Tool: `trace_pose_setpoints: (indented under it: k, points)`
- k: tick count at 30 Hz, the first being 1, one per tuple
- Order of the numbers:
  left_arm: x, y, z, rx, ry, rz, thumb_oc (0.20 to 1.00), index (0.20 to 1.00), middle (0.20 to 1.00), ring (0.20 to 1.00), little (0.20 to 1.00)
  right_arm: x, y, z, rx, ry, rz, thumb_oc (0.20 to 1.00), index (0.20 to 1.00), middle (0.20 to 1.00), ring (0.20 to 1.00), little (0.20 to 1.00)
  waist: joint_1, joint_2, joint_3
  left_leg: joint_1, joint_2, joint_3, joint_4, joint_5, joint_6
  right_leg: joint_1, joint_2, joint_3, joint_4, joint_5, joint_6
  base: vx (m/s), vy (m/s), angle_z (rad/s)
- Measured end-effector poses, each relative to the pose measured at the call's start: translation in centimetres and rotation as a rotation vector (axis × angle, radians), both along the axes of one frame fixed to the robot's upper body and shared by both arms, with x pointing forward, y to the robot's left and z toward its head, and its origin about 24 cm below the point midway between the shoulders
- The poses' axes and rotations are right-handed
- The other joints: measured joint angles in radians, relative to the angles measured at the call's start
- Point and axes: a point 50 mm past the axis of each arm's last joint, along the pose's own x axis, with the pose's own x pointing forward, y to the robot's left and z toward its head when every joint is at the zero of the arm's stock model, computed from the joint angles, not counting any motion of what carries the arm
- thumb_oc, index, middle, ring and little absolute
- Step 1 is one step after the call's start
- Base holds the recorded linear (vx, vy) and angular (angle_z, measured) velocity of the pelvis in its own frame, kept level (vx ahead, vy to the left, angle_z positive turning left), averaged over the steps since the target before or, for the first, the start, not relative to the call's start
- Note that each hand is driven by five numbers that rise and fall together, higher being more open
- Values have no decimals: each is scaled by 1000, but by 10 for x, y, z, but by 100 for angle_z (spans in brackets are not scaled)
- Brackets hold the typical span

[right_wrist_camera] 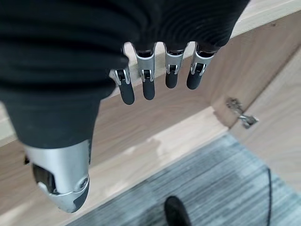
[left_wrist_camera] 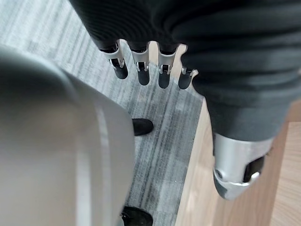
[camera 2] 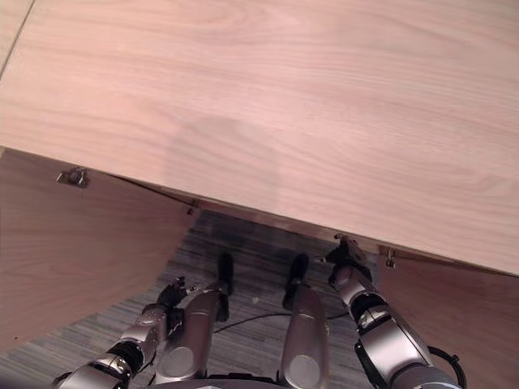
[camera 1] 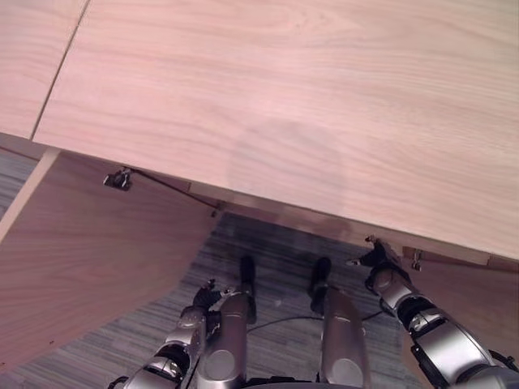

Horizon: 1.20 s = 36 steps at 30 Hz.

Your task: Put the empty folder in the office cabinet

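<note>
Across the upper part of the head views runs the cabinet top (camera 1: pixel 308 89), a broad pale wood surface. Below it, at the left of the frame, one cabinet door (camera 1: pixel 89 259) stands open with a metal hinge (camera 1: pixel 118 180) near its upper edge; another door (camera 2: pixel 454 316) hangs open at lower right. Striped grey carpet (camera 1: pixel 268 259) lies between them. At lower left the left hand (left_wrist_camera: pixel 141 70) hangs with fingers relaxed and straight, grasping nothing. At lower right, under the cabinet's front edge, the right hand (right_wrist_camera: pixel 155 80) is likewise released. The folder's place cannot be told.
</note>
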Motion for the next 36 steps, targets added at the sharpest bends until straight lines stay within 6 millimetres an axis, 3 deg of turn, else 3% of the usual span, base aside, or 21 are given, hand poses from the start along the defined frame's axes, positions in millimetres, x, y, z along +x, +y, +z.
trace_pose_setpoints:
  k: [3, 4, 5, 7, 8, 9, 11, 16, 18, 21, 24, 29, 36]
  points:
    - [16, 1, 14, -3, -67, -5, 1000, 1000, 1000, 1000, 1000, 14, -2, 17, 21, -55, -20, 1000, 1000, 1000, 1000, 1000, 0, -2, 33, -85, 9, 0, 105, -35, 0, -62, -1, 8, 56, -3, -6, -88, 5, -4]
    - [20, 0, 17, -14, -83, 1, 1000, 1000, 1000, 1000, 1000, 19, -1, 22, 40, -76, -29, 1000, 1000, 1000, 1000, 1000, -1, -5, 35, -128, 14, 0, 164, -61, 3, -99, -2, 16, 92, -11, -18, -36, 4, -17]
    - [37, 2, 31, -4, -134, -12, 1000, 1000, 1000, 1000, 1000, 34, 4, 40, 72, -142, -26, 1000, 1000, 1000, 1000, 1000, -3, -6, 62, -249, 30, 3, 317, -125, 10, -205, -12, 38, 200, -43, -25, -100, 11, -18]
    - [45, 5, 39, 1, -165, -9, 1000, 1000, 1000, 1000, 1000, 36, 4, 45, 84, -166, -26, 1000, 1000, 1000, 1000, 1000, -10, -8, 70, -286, 34, -1, 373, -142, 10, -234, -17, 52, 231, -53, -17, -136, -8, -18]
    - [52, 8, 55, -13, -248, -16, 1000, 1000, 1000, 1000, 1000, 42, -20, 69, 62, -185, -31, 1000, 1000, 1000, 1000, 1000, -2, -17, 41, -414, 48, 5, 488, -193, 20, -358, -39, 46, 321, -77, -21, -96, -11, -19]
    - [75, 15, 87, -3, -372, -15, 1000, 1000, 1000, 1000, 1000, 50, -51, 115, -6, -316, -82, 1000, 1000, 1000, 1000, 1000, -9, -28, 65, -573, 49, 7, 569, -189, 33, -511, -62, 43, 392, -72, -28, -75, 16, -21]
    - [87, 25, 102, 11, -408, 3, 1000, 1000, 1000, 1000, 1000, 58, -31, 137, 54, -456, -14, 1000, 1000, 1000, 1000, 1000, -40, -49, 91, -649, 61, 3, 636, -206, 35, -579, -65, 52, 424, -66, -41, -28, 14, -13]
    - [112, 6, 135, -22, -517, -29, 1000, 1000, 1000, 1000, 1000, 64, -16, 161, 112, -604, 12, 1000, 1000, 1000, 1000, 1000, -45, -52, 89, -746, 61, -4, 704, -218, 48, -674, -73, 69, 491, -76, -50, 28, -11, 1]
    - [107, -1, 125, -37, -486, -8, 1000, 1000, 1000, 1000, 1000, 55, -13, 141, 134, -577, -5, 1000, 1000, 1000, 1000, 1000, -46, -66, -2, -813, 62, -5, 743, -239, 54, -747, -74, 81, 528, -89, -58, 62, -16, -2]
    - [100, 1, 114, -34, -449, 5, 1000, 1000, 1000, 1000, 1000, 46, -11, 117, 167, -529, -33, 1000, 1000, 1000, 1000, 1000, -46, -85, -75, -847, 61, -3, 763, -260, 53, -788, -82, 87, 556, -110, -61, 48, -4, 1]
    - [78, 3, 84, -40, -347, 29, 1000, 1000, 1000, 1000, 1000, 28, -4, 80, 211, -442, -55, 1000, 1000, 1000, 1000, 1000, -59, -87, -171, -840, 61, 11, 759, -280, 60, -787, -82, 95, 550, -118, -56, 23, 8, -5]
    - [65, 11, 65, -18, -249, 54, 1000, 1000, 1000, 1000, 1000, 0, 5, 30, 299, -320, -127, 1000, 1000, 1000, 1000, 1000, -68, -92, -219, -800, 59, 25, 716, -280, 60, -752, -81, 96, 507, -113, -44, 2, -1, -2]
    - [61, 15, 62, -8, -235, 59, 1000, 1000, 1000, 1000, 1000, -22, -8, 2, 340, -231, -237, 1000, 1000, 1000, 1000, 1000, -74, -92, -220, -802, 60, 30, 708, -280, 59, -757, -75, 98, 496, -112, -43, 1, 2, 0]
